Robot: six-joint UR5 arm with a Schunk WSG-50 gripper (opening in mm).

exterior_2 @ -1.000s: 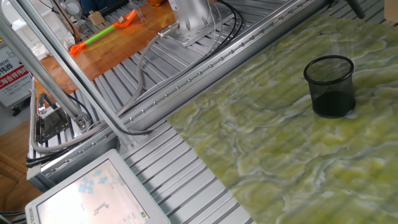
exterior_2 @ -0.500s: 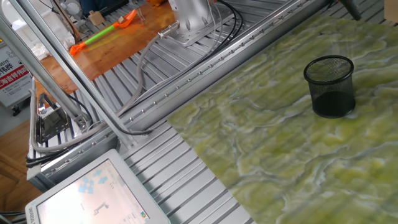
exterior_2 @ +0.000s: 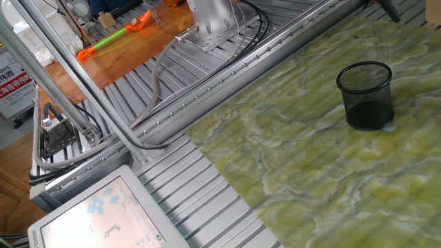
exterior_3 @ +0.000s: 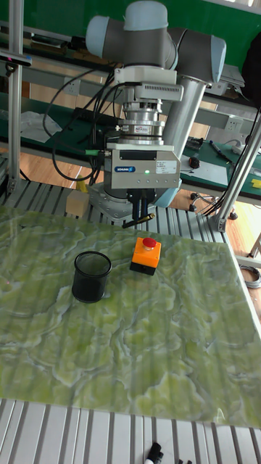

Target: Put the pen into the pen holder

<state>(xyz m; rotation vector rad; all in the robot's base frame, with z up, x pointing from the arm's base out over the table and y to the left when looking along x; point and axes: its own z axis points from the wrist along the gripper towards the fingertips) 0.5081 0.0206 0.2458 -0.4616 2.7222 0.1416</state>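
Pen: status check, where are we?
Gripper shut on pen, held tilted above the table. Pen holder upright, pen not yet in. Orange button box sits below the gripper, beside the holder.

1. The arm (exterior_3: 156, 36) is built of fat grey rounded joint housings with a silver-grey tube link.
2. Under the wrist sits a stack of pale metal plates and a ribbed silver collar.
3. The gripper (exterior_3: 142, 205) body is a boxy light-grey block with a black front panel, a small blue label and one green light.
4. Two short black fingers (exterior_3: 135, 204) stick out beneath it.
5. Black cables loop from the wrist stack off to one side.
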